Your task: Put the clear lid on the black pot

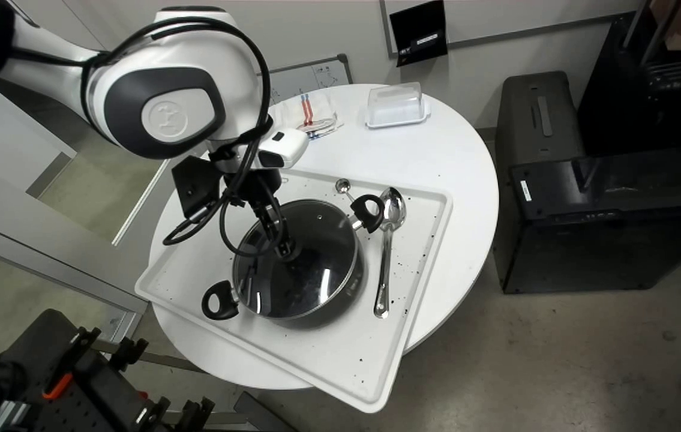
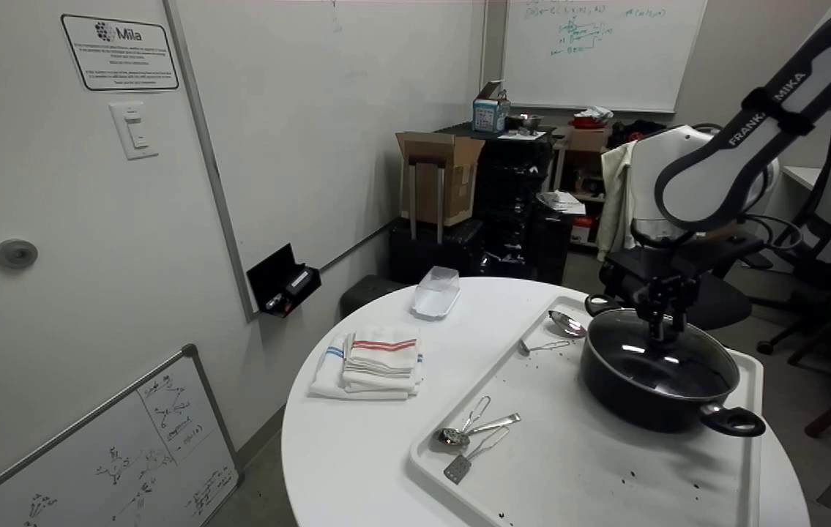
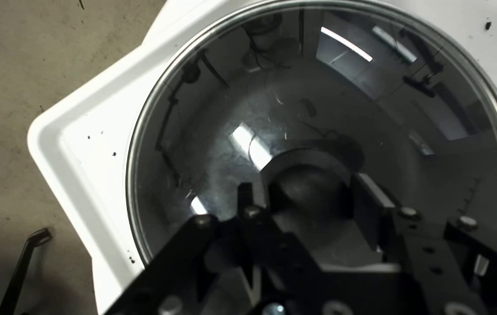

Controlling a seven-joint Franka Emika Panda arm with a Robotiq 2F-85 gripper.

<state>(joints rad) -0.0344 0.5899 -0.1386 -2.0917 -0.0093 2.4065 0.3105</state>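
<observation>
One silver-rimmed clear lid [image 1: 321, 258] tops the black pot [image 2: 631, 402], pincer [image 2: 666, 328] clasping its knob [image 3: 308, 186].

The clear lid [image 3: 318, 118] is glossy glass with a metal rim [image 3: 131, 183]. The black pot [image 2: 631, 399] is smooth. The serving spoon [image 1: 386, 252] is polished metal, the tray [image 1: 322, 357] smooth plastic, the folded towels [image 2: 381, 364] cloth.

The clear lid [image 1: 319, 264], round and metal-rimmed, lies level on the upright black pot [image 2: 635, 399]; in an exterior view, its two looped handles [image 1: 230, 305] point near left and far right.
</observation>
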